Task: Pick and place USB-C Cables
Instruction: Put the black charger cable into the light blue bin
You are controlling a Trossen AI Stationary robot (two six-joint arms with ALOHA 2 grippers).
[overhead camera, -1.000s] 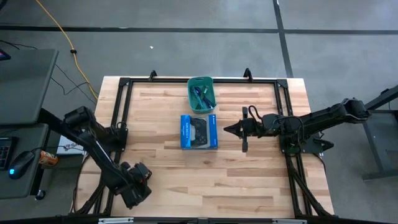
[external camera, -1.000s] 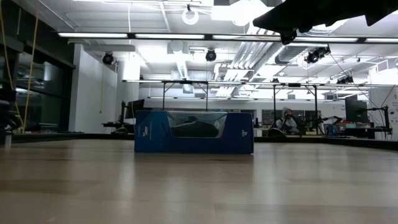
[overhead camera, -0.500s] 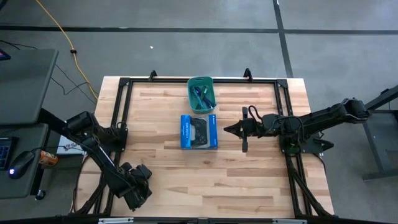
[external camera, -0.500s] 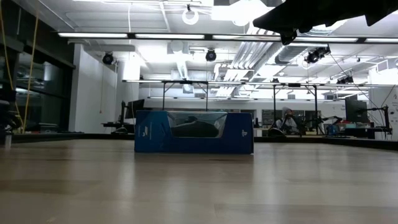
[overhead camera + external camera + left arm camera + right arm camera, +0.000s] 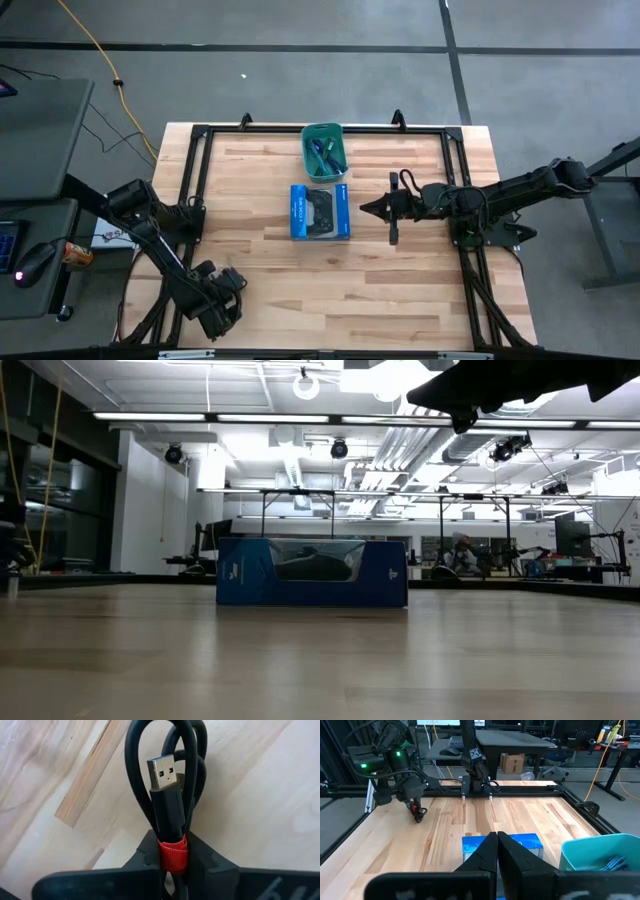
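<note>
The left tool [image 5: 222,312] sits low over the near-left part of the bench [image 5: 400,280], well away from everything else, and it is clamped on the black cable [image 5: 170,795]. The wrist view shows the looped bundle standing up between the two fingers [image 5: 145,852], its red band [image 5: 172,854] pinched right at the grip and a metal plug [image 5: 162,769] pointing outward over bare wood. Over the last second this arm has dropped slightly lower, with its wrist turning a little; the shift is small, so the cable looks to be newly gripped where it lay rather than already travelling. My judgement is that the grasp is the step at hand, and the tool needs only to rise for the bundle to lift off the wood.

In the middle, the blue box [image 5: 320,211] lies flat and unmoved. Just behind it stands the teal bin [image 5: 324,150], where the other cables [image 5: 322,153] lie, blue and green strands showing; these have yet to be moved.

The right tool [image 5: 368,208] hovers just beside the box with its fingers together, holding nothing. It has not shifted in the last second and seems to be waiting.
</note>
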